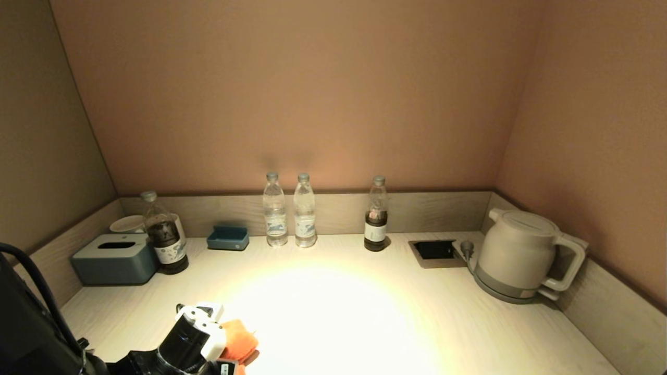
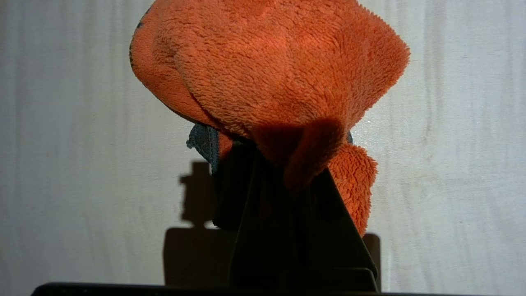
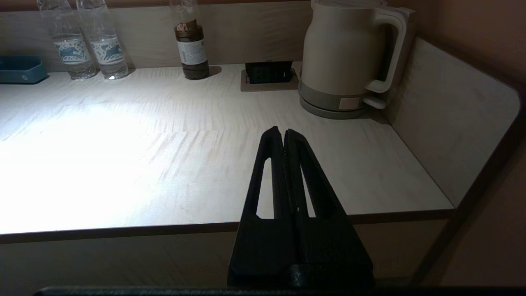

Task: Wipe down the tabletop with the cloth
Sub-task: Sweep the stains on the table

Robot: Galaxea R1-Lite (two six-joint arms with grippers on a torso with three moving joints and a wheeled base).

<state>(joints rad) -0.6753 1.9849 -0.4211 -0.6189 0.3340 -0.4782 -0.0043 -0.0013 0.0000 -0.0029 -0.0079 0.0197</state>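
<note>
1. The left tool [image 2: 283,164] is clamped on the fluffy orange microfibre cloth [image 2: 271,70] at the near-left of the pale wood-grain surface [image 1: 365,312].
2. Press it flat and sweep rightward in overlapping strokes.
3. The right tool [image 3: 283,135], pinched shut and empty, waits off the front edge.

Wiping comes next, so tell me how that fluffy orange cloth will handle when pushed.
The fluffy orange microfibre cloth looks floppy: it droops in folds from the left tool. Probably light and prone to bunching. Its pile should grip the pale wooden tabletop rather than slip.
</note>
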